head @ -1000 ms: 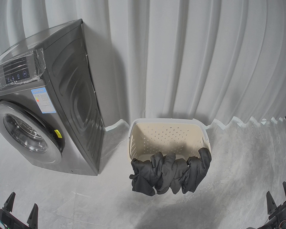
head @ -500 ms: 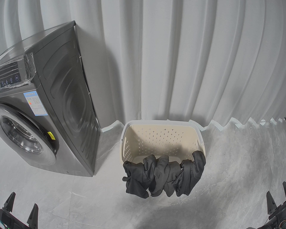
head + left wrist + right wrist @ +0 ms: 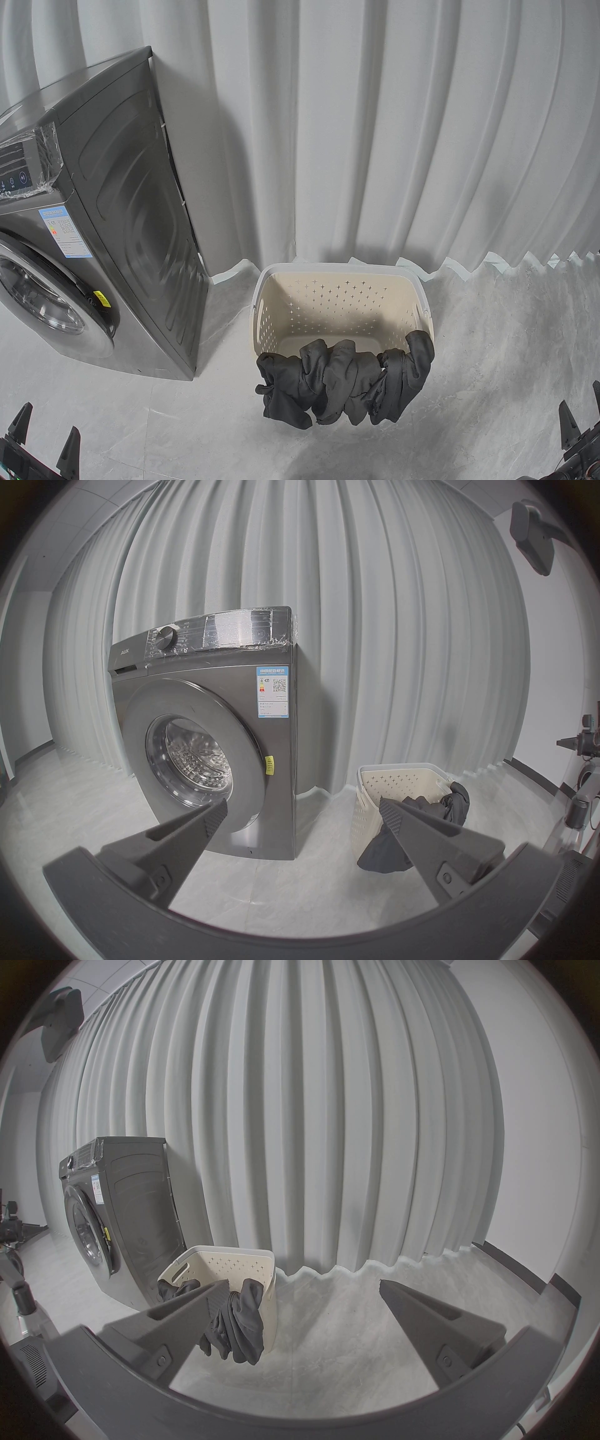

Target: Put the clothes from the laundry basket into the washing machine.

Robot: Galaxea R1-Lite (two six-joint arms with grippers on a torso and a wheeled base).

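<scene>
A cream laundry basket (image 3: 340, 275) stands on the floor before the curtain, with dark grey clothes (image 3: 340, 381) draped over its near rim. To its left stands a grey washing machine (image 3: 94, 212) with its round door (image 3: 187, 761) shut. My left gripper (image 3: 44, 434) sits low at the left, open and holding nothing. Low at the right, my right gripper (image 3: 581, 412) is open too. The basket (image 3: 400, 786) and clothes (image 3: 450, 799) also lie beyond the left gripper (image 3: 303, 811), and the basket (image 3: 231, 1266) and clothes (image 3: 240, 1329) beyond the right gripper (image 3: 303, 1291).
A white pleated curtain (image 3: 387, 125) hangs behind the basket and machine. Pale marble-look floor (image 3: 500, 350) spreads open to the right of the basket and in front of both grippers.
The whole head picture has shifted, so the camera moved: basket and washing machine now sit further left and slightly lower. Both grippers keep their places in the picture.
</scene>
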